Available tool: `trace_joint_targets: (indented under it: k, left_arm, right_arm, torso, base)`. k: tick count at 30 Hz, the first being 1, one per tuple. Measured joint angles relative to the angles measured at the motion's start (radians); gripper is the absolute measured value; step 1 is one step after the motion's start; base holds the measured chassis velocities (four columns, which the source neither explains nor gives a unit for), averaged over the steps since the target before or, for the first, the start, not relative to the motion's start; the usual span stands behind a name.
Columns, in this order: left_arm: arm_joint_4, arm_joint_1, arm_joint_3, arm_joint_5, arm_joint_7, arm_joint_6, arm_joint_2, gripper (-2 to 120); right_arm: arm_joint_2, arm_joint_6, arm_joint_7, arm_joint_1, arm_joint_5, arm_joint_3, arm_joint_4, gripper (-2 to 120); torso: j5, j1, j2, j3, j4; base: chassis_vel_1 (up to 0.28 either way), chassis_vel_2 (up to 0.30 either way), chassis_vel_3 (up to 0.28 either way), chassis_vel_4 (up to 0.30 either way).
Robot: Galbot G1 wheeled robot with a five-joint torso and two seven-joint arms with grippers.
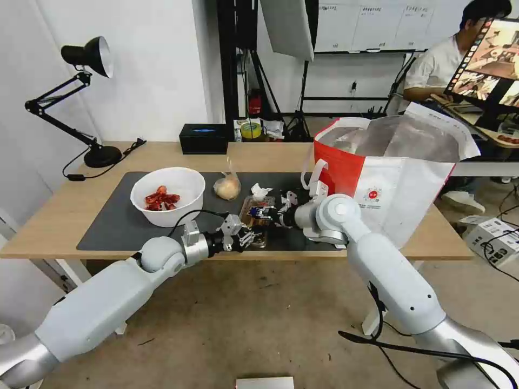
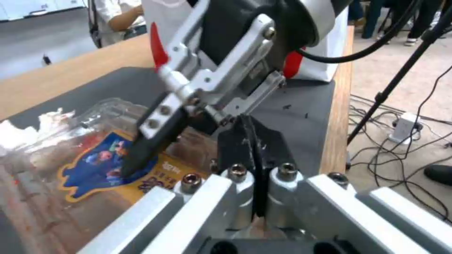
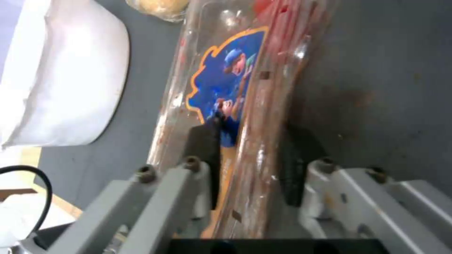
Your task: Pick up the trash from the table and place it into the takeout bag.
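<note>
Tray: clear hinged plastic tray (image 3: 245, 116) lay between right gripper (image 3: 249, 165) jaws, pinched narrow.
Left gripper (image 2: 254, 155): jaws closed, empty, beside tray.

One bowl (image 1: 167, 194), one clear tray (image 1: 257, 213), one knotted bag (image 1: 227, 187), one tissue (image 1: 260, 191), one takeout bag (image 1: 389, 167)

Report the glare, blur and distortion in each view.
Head view: wide-angle bending at the edges, glare on the takeout bag foil. Left wrist view: soft, right gripper smeared. Right wrist view: clear tray blurred, with highlights on the plastic.
</note>
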Motion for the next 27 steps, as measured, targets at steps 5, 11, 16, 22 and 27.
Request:
trace_joint_targets:
  k: [5,11,16,22,27]
  left_arm:
    - [-0.010,0.027,-0.026,-0.002,0.000,-0.004,0.020,0]
    - [-0.027,0.055,-0.059,-0.008,0.000,-0.005,0.040,0]
    - [-0.049,0.098,-0.115,-0.020,0.000,-0.010,0.070,0]
    - [-0.094,0.199,-0.232,-0.031,-0.001,-0.013,0.113,0]
    - [-0.175,0.401,-0.429,-0.034,-0.003,-0.031,0.147,0]
  right_arm:
    - [0.000,0.001,-0.005,-0.007,-0.001,0.005,-0.001,6]
    - [0.008,0.001,-0.007,-0.018,-0.004,0.014,-0.002,0]
    - [0.009,0.002,-0.011,-0.026,-0.006,0.021,0.000,0]
    - [0.003,0.001,-0.032,-0.030,-0.008,0.026,0.008,0]
    - [-0.001,0.001,-0.088,-0.037,-0.040,0.033,0.037,0]
  torso:
    - [0.0000,0.000,0.000,0.000,0.0000]
    - [-0.0001,0.000,0.000,0.000,-0.0001]
    - [-0.0001,0.000,0.000,0.000,0.0000]
    - [0.0000,0.000,0.000,0.000,-0.0003]
    - [0.0001,0.000,0.000,0.000,0.0006]
  base:
    - [0.000,0.000,0.000,0.000]
    - [0.000,0.000,0.000,0.000]
    - [0.000,0.000,0.000,0.000]
    - [0.000,0.000,0.000,0.000]
    - [0.000,0.000,0.000,0.000]
